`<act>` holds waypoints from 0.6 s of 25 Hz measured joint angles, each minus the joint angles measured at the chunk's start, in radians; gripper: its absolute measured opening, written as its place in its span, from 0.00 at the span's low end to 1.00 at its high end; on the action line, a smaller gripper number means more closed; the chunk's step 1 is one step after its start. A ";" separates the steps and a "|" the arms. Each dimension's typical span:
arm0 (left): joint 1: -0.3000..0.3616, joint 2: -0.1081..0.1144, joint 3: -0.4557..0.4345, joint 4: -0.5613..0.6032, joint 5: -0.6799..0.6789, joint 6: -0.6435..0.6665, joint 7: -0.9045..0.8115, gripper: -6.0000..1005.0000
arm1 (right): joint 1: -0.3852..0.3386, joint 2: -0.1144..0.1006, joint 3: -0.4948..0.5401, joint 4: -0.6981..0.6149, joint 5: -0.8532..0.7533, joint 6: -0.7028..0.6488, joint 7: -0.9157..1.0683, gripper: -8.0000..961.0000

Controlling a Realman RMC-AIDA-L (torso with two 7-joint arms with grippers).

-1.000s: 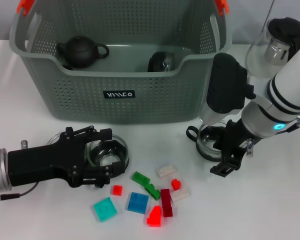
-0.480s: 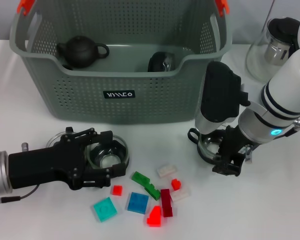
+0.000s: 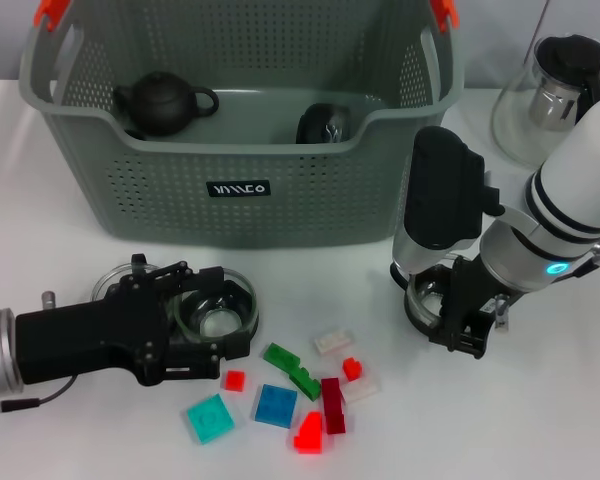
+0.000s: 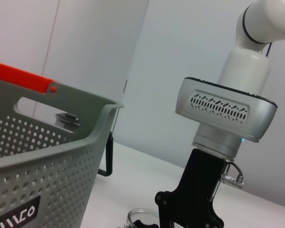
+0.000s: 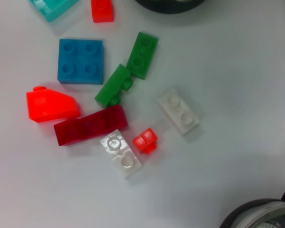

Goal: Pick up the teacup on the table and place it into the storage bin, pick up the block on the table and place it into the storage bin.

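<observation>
Not much was done yet, going by what showed. The storage bin point(image 3: 245, 150) sat at the far edge of the tabletop point(image 3: 540, 420) and already held a dark teapot point(image 3: 163, 102) and another dark rounded thing I couldn't make out, but no blocks.

Three glass teacups were still on the tabletop. The right gripper point(image 3: 458, 318) had come down over the one just off the bin's front right corner point(image 3: 427, 296), with its jaws nearly shut and pinching the rim, looked like. The left gripper point(image 3: 195, 322) hovered near the front left, jaws spread above another teacup point(image 3: 214, 308).

The blocks point(image 3: 302, 392) were scattered untouched between the two arms, toward the near edge.
</observation>
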 joint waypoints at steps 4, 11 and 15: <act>0.002 -0.001 0.000 0.000 -0.001 0.002 0.001 0.91 | -0.004 0.000 0.007 -0.012 0.000 -0.018 0.001 0.06; 0.003 -0.001 0.001 0.000 0.000 0.013 0.001 0.91 | -0.051 -0.002 0.129 -0.194 0.056 -0.222 -0.026 0.06; 0.003 -0.001 0.002 0.000 0.000 0.014 0.002 0.91 | -0.063 -0.005 0.269 -0.336 0.109 -0.381 -0.034 0.06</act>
